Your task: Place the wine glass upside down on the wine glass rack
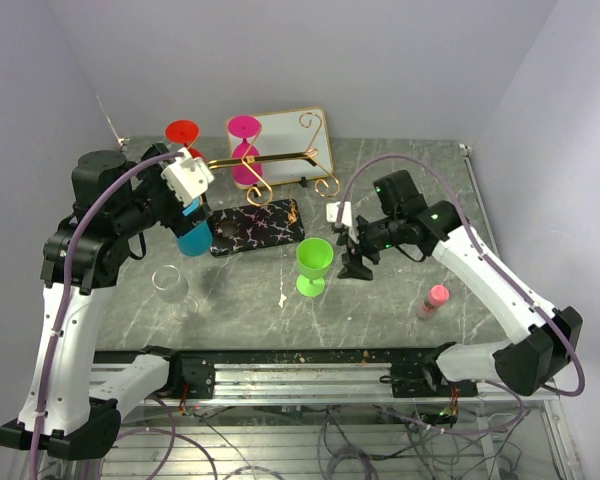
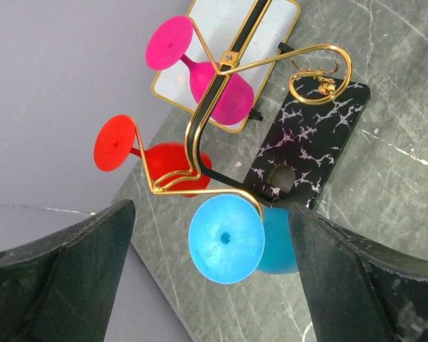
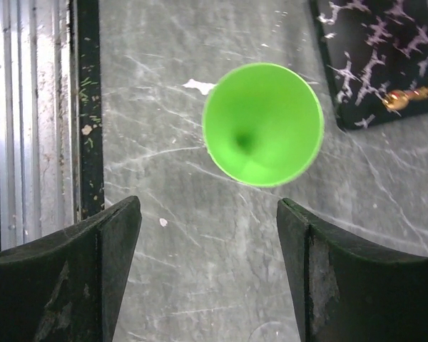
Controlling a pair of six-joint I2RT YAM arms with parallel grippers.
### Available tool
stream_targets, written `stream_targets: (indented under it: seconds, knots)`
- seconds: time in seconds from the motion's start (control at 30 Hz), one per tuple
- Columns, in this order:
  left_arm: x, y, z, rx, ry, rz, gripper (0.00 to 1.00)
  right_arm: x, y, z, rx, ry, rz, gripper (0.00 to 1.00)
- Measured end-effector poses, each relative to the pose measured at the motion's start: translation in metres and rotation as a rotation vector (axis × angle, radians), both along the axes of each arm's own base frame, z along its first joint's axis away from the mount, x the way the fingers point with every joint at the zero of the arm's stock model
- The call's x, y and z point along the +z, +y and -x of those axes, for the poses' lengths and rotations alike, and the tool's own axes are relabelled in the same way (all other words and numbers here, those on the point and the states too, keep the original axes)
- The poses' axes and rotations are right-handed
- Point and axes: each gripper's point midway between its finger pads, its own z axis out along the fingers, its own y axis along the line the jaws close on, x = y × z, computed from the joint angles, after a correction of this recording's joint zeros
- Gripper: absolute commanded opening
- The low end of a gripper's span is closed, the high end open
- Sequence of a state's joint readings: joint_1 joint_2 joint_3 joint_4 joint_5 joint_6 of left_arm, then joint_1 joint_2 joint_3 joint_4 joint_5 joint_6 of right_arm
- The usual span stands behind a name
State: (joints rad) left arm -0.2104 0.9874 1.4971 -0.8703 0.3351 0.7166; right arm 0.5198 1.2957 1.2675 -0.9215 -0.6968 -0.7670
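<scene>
— Looking first at the blue wine glass [image 2: 226, 239]: hung properly?

— Hangs bowl-down at the near end of the wine glass rack [image 2: 200, 121], foot resting on the gold wire, next after the red wine glass [image 2: 167, 164] and the pink wine glass [image 2: 217, 89]. Cannot tell whether seated fully or only on the edge.

— And about the left gripper [image 2: 212, 214]?

— Jaws spread wide on both sides of that foot, pinching nothing. Risky to pull back crookedly: enough to brush the foot and push it off the wire, down onto the black slab base [image 2: 307, 135].

— Then the green wine glass [image 3: 262, 125]?

— Stands upright on the desk [image 3: 385, 214], well apart from the rack. Sits just ahead of the right gripper [image 3: 208, 206], jaws spread too, holding nothing. Easy to tip with one jaw touching first; likely to slip during the turning over, because of the smooth tapering bowl.
</scene>
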Motion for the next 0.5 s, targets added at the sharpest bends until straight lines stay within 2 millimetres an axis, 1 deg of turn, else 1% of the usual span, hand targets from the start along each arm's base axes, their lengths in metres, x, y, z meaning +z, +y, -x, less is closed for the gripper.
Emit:
stream_targets:
  seconds: [0.07, 0.17, 0.27, 0.4, 0.5]
  knots:
    - [0.001, 0.0, -0.001, -0.001, -0.004, 0.001, 0.99, -0.004, 0.009, 0.008, 0.049, -0.001, 0.016, 0.73]
    - [0.002, -0.001, -0.003, -0.002, -0.008, 0.002, 1.0, -0.011, 0.02, 0.015, 0.099, -0.003, 0.043, 0.69]
    - [0.001, -0.002, -0.006, 0.0, -0.004, 0.006, 1.0, -0.019, 0.028, 0.018, 0.13, -0.003, 0.078, 0.66]
    - [0.002, -0.003, -0.009, 0.008, 0.002, 0.031, 0.99, -0.029, 0.037, 0.02, 0.158, -0.002, 0.125, 0.64]
    - [0.002, -0.003, -0.01, 0.012, 0.003, 0.04, 0.99, -0.037, 0.04, 0.023, 0.173, 0.0, 0.162, 0.63]
